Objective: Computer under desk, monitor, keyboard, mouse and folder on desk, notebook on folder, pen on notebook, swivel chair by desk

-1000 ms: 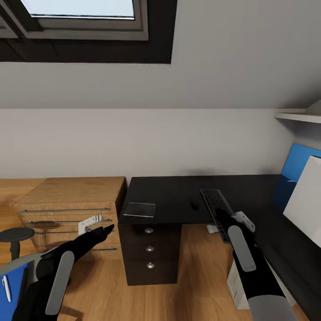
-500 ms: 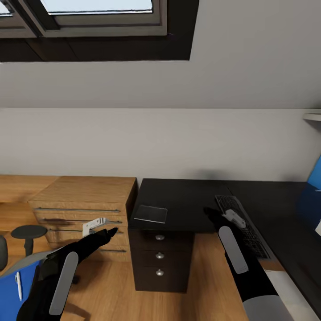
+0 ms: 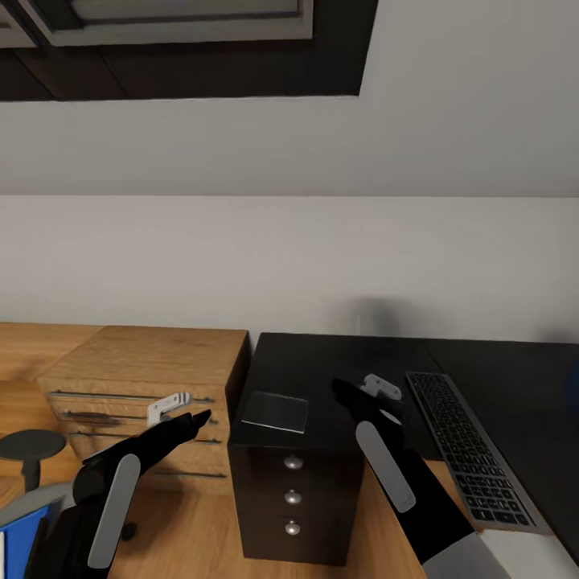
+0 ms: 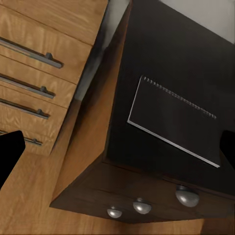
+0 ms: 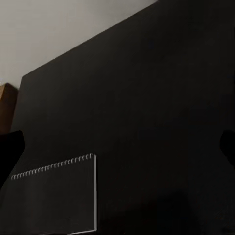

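We see even, soft light; a faint shadow smudges the wall (image 3: 371, 314) at centre right, and the black desk (image 5: 147, 98) renders very dim.

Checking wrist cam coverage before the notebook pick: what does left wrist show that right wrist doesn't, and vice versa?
Left wrist alone: the wooden dresser with its bar handles, the desk's drawer knobs, the wood floor, and the notebook's full outline near the desk's front edge.

Right wrist alone: a long stretch of bare desktop toward the wall.

Both: the black desk with the spiral-bound notebook lying flat on it, and dark fingertip edges at each frame's sides, set wide apart.
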Robot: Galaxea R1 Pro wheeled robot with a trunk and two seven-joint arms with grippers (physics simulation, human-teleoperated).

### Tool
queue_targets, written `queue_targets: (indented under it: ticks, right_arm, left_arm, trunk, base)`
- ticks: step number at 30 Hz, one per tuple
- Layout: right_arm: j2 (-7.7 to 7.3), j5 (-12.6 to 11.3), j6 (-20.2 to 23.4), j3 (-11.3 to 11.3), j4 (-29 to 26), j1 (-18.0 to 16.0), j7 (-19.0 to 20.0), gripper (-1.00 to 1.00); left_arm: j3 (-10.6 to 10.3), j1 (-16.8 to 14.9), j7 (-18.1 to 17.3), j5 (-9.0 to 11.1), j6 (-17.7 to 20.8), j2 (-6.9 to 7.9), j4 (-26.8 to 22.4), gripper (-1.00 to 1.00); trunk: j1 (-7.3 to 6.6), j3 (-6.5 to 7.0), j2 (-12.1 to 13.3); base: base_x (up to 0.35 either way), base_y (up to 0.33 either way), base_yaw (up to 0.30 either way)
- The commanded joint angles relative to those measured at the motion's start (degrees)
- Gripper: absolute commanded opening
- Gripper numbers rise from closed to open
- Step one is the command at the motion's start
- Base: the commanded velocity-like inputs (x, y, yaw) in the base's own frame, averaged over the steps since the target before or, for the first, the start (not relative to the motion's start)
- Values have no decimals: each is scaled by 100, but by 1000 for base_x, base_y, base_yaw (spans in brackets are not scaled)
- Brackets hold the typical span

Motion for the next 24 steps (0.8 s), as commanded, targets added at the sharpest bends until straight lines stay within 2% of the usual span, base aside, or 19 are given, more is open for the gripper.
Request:
queue_targets:
  ticks: [1,9,20,24]
  right_arm:
    - [0,-17,19,30,-7,-5,-39,100]
    - [5,26,13,163,5,-5,-38,100]
    - [5,63,12,226,21,-5,-37,100]
    - [6,121,12,231,23,-5,-38,100]
  left_arm:
    - [12,-5,23,50,33,-4,-4,100]
    - [22,-5,23,48,33,-2,-5,100]
    - [43,-5,23,48,33,-2,-25,100]
    - [131,-5,23,54,27,-2,-47,100]
  trunk:
    - [3,-7,-4]
    - [3,-7,-4]
    - [3,-7,-4]
    - [3,-7,-4]
  base:
    - [258,0,28]
    - [113,0,141]
    - [13,0,259]
    - [2,0,274]
